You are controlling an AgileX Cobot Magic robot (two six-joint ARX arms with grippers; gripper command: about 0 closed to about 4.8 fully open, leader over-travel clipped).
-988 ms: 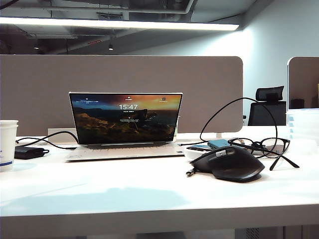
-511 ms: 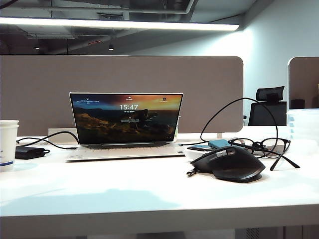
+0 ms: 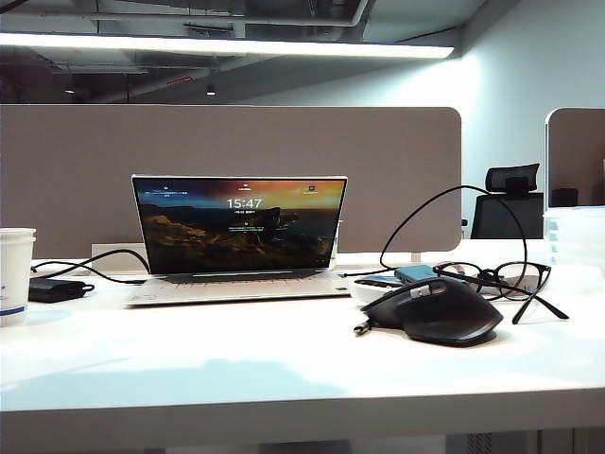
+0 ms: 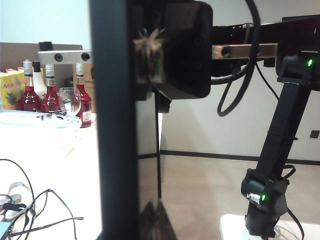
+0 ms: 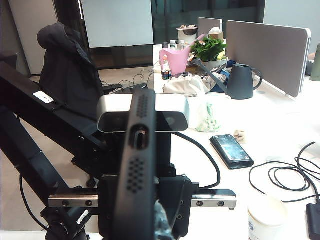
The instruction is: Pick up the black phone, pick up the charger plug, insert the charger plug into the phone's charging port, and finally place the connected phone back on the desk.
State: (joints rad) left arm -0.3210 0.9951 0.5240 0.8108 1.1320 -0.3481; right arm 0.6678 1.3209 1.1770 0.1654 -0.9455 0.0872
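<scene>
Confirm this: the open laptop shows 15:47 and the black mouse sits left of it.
No: the mouse sits right of the laptop, as the exterior view shows. Neither gripper appears there; the left gripper holds the black phone up.

Lighting: bright ceiling strip light, glare on desk; soft front shadow. Close black phone blurred, backlit.

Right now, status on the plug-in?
Left gripper shut on black phone, port toward right gripper. Right gripper's jaws unclear. Port empty, nothing blocking it.
</scene>
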